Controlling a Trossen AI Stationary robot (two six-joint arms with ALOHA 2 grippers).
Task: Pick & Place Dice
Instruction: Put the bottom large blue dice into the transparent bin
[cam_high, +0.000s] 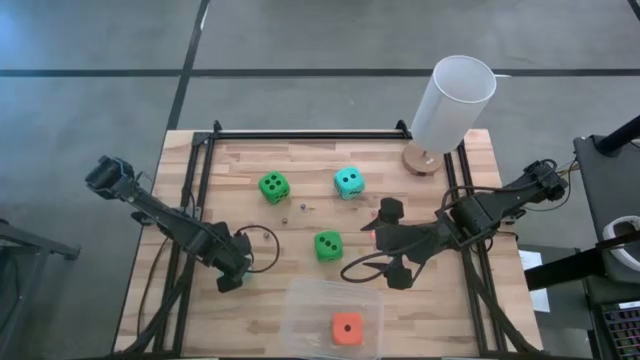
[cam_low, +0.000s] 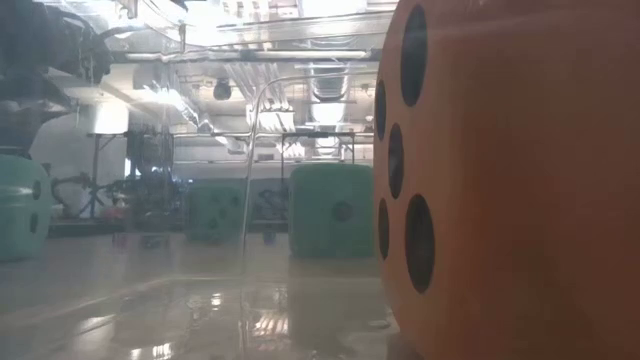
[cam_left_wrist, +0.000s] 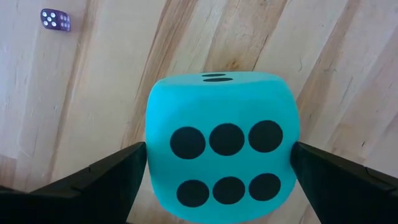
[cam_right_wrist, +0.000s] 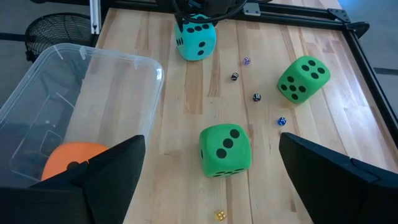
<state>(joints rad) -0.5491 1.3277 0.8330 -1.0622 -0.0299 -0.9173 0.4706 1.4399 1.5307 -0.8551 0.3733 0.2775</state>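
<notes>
One green die (cam_high: 328, 245) is seen from above at nine o'clock of the right end effector (cam_high: 395, 243), which is spread and empty. In the left wrist view, a teal die (cam_left_wrist: 222, 163) on the desk (cam_left_wrist: 93, 93) is flanked by the released left end effector (cam_left_wrist: 218, 152). In the right wrist view, the orange die (cam_right_wrist: 71, 158) is seen inside a clear bin (cam_right_wrist: 93, 62).

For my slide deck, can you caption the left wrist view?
Left gripper open around a teal die on the wooden table, six pips facing the camera.
</notes>
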